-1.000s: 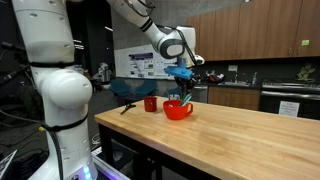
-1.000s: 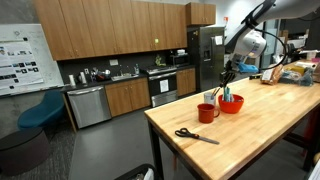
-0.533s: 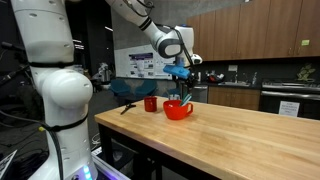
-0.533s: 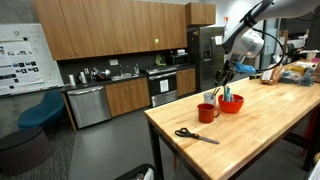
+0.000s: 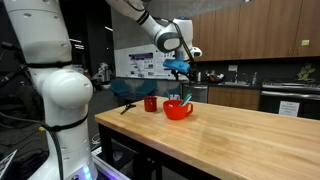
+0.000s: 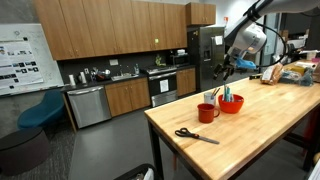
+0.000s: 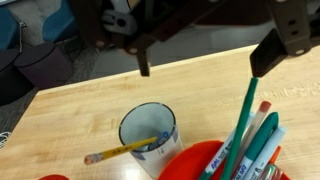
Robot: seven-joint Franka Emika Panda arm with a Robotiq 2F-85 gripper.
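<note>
Claw: the claw (image 7: 205, 62) is open, its two fingers (image 7: 270, 50) spread wide with nothing between them.
Claw's place: in both exterior views the claw (image 5: 181, 68) (image 6: 224, 68) hangs in the air above the bowl, apart from it and from the pens standing in it.
Bowl: a red bowl (image 5: 178, 111) (image 6: 231, 104) sits on the wooden tabletop (image 5: 240, 140). The wrist view catches only part of its rim (image 7: 200, 160) at the bottom edge.
Pens: a bunch of pens (image 7: 245, 120) leans out of the bowl, green and teal barrels with one red cap among them. From outside they show only as thin sticks above the bowl (image 6: 227, 95).
Cup: the wrist view and the second exterior view show it clearly, a pale cup (image 7: 140, 125) with a dark rim, just beside the bowl.
Pencil: a yellow pencil (image 7: 125, 151) lies slanted in the cup, its eraser end poking out on the side away from the bowl.
Mug: a red mug (image 5: 151, 103) (image 6: 207, 113) stands near the bowl. It is plain in both exterior views.
Scissors: black-handled scissors (image 6: 196, 135) (image 5: 127, 106) lie flat on the tabletop beyond the mug from the bowl. The wrist view does not take them in.
Writing: the pen barrels carry print too small to read. A poster (image 5: 140, 64) (image 6: 18, 50) on the wall far behind the bowl has text and figures that are also too small to read.
</note>
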